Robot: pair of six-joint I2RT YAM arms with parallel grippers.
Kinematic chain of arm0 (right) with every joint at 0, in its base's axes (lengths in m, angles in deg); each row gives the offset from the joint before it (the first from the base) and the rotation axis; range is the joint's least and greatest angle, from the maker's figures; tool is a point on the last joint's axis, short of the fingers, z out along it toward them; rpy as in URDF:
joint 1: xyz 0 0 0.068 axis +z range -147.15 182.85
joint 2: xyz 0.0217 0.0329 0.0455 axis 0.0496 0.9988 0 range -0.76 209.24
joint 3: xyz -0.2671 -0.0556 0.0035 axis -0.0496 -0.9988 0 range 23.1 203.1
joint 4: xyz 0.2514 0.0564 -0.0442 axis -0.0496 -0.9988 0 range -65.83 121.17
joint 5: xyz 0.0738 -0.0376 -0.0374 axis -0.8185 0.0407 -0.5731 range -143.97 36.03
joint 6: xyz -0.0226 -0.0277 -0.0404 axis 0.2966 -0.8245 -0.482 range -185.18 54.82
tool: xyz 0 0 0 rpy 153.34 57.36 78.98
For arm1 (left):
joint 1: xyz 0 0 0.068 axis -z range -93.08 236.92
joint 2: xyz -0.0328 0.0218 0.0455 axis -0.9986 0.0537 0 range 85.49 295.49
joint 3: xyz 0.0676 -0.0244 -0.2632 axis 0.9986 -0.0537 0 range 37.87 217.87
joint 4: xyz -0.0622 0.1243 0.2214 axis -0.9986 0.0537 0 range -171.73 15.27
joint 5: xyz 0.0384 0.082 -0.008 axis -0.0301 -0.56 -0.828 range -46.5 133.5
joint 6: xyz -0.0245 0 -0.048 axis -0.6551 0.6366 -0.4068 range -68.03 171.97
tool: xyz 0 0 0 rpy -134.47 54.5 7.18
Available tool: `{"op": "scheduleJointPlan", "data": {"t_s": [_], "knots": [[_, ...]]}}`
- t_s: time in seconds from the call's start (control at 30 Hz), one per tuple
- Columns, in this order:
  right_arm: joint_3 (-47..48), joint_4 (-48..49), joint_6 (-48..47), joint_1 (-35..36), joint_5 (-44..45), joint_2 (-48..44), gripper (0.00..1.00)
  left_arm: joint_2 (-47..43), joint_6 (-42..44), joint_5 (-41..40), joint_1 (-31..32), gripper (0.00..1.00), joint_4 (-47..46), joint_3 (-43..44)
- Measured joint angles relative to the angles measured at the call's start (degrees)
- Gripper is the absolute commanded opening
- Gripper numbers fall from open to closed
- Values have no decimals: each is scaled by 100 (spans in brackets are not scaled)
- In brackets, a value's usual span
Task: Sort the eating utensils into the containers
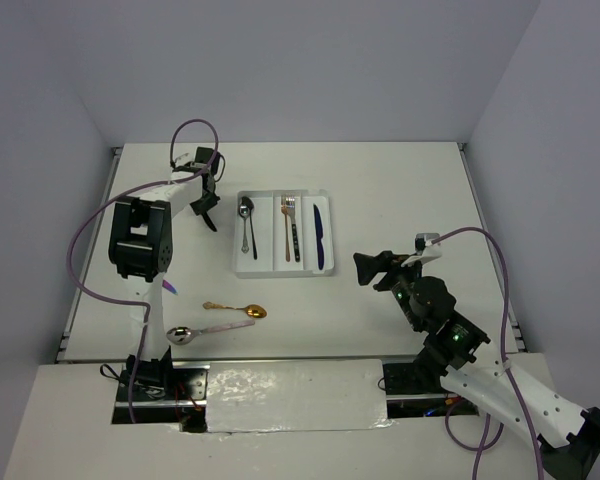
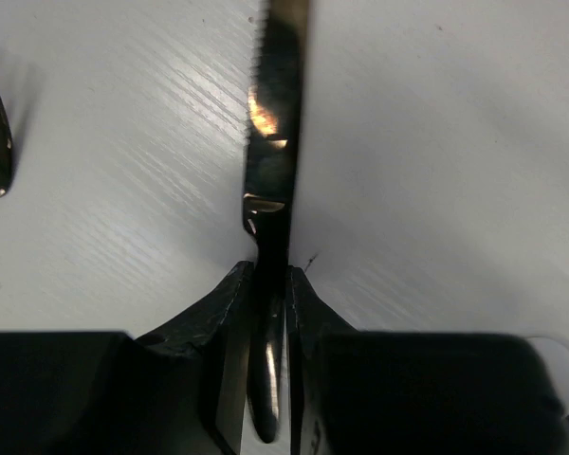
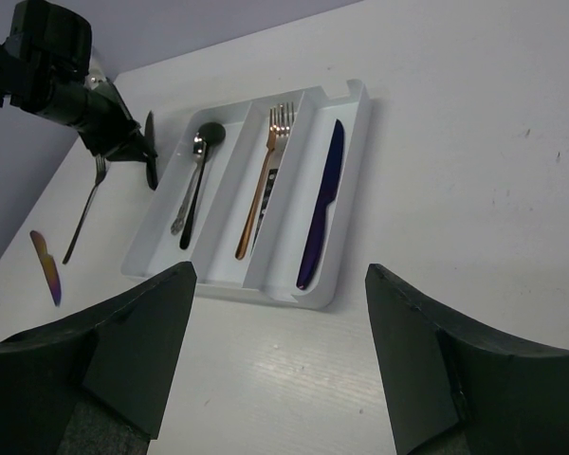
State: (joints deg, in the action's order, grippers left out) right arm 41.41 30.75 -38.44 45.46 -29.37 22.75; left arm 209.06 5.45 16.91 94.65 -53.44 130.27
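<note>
Between the left fingers (image 2: 223, 308) sits a knife (image 2: 273, 142) — pinched.

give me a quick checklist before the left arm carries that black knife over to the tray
1. left gripper clamped on the black knife: ok
2. black knife lifted off the table: cannot tell
3. right compartment, holding only the dark blue knife, has room: ok
4. right gripper open, empty and apart from the tray: ok
5. fork lying beside the left gripper is apart from the black knife: ok
</note>
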Motion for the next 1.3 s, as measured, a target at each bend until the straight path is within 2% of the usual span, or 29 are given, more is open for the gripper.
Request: {"op": "scheduleJointPlan", "data": {"t_s": [0.03,0.07,0.1,0.53,0.8,1.3], "knots": [[2,0,0,0,-4,-2,80,0,7,-13,0,21,-2,0],[2,0,-2,0,-9,-2,80,0,22,-24,0,8,0,0],[0,2,-2,0,-15,-4,80,0,28,-28,-2,0,-2,0],[2,2,-2,0,-111,-15,80,-264,144,52,-48,0,-577,-514],[2,7,-4,0,-140,-13,80,-688,157,107,-63,0,-562,-1040],[2,46,-9,0,-146,90,80,-1182,284,201,50,0,-686,-1314]]}}
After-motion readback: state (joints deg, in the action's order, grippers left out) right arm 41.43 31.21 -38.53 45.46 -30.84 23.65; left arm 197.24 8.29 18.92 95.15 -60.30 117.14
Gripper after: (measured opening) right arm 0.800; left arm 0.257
